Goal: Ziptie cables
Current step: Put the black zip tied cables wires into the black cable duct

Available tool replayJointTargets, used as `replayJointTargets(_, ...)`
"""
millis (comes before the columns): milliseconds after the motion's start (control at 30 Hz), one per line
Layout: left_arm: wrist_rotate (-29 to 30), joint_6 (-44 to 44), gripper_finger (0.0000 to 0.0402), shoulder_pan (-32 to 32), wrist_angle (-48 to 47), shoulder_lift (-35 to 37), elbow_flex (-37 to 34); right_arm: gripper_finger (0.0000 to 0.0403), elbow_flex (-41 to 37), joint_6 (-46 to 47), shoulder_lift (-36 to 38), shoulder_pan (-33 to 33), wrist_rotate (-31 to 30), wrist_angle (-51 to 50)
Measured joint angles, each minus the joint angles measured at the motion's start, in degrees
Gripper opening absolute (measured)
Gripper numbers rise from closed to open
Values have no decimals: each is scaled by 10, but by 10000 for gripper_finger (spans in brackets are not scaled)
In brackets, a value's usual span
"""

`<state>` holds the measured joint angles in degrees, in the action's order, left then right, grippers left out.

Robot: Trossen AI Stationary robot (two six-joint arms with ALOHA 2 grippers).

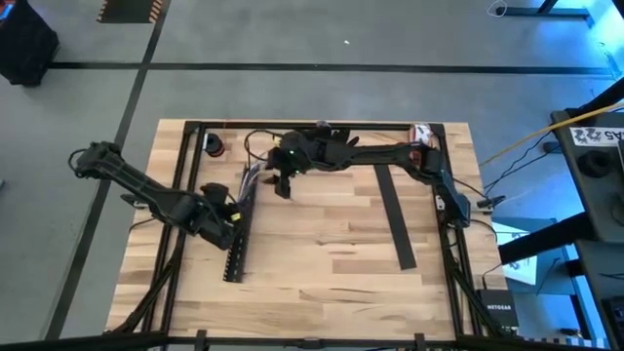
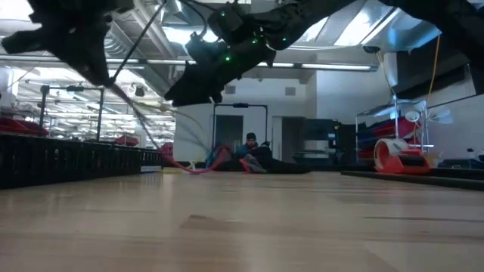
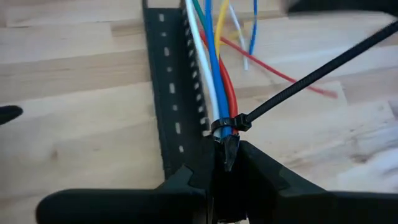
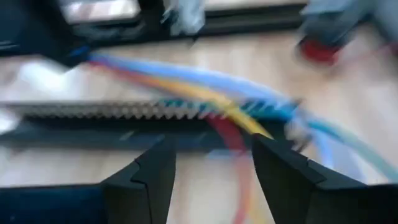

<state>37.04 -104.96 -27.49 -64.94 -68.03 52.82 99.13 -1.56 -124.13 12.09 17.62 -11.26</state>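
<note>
The cables (image 3: 214, 62) are a bundle of white, blue, red, yellow and green wires running along the toothed edge of the black slotted channel (image 3: 168, 93). A black zip tie loop (image 3: 225, 123) circles the bundle near its end, and the tie's long tail (image 3: 311, 71) sticks out sideways. My left gripper (image 3: 227, 152) is shut on the bundle just behind the loop; in the high view it (image 1: 232, 216) stands by the channel (image 1: 237, 244). My right gripper (image 4: 213, 155) is open over the wires (image 4: 205, 93), farther along the bundle (image 1: 283, 183), with nothing between its fingers. My left gripper pinches the bundle's dark end (image 3: 229, 149) between its two fingers, right behind the zip tie loop. The fingers slant down and come at the bundle along its length. The wires run on from the fingers beside the channel and fan out at their far end.
A flat black strip (image 1: 395, 219) lies on the wood right of centre. A red tape roll (image 2: 393, 155) and small items (image 1: 421, 135) sit at the far right corner, and a red thing (image 1: 213, 146) at the far left. Black rails (image 1: 448, 244) frame the board.
</note>
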Motion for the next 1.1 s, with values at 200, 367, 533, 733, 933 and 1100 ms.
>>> replayJointTargets(200, 1, 0, 47, 0, 16, 1, 3, 202, -1, 42, -19, -33, 76, -5)
replayJointTargets(367, 3, 32, 47, 0, 86, 1, 10, 202, -5, 44, -52, -63, -12, 75)
replayJointTargets(533, 5, 71, 47, -3, 127, 1, 18, 202, -3, 42, -61, -62, -69, 126)
replayJointTargets(733, 5, 70, 47, -27, 141, 1, 19, 202, -4, 13, -75, -44, -139, 186)
replayJointTargets(933, 1, 27, 47, -51, 112, -1, 19, 202, 5, -6, -81, -26, -151, 212)
replayJointTargets(1100, -3, -48, 47, -72, 39, -23, 19, 202, 42, -6, -100, -19, -133, 211)
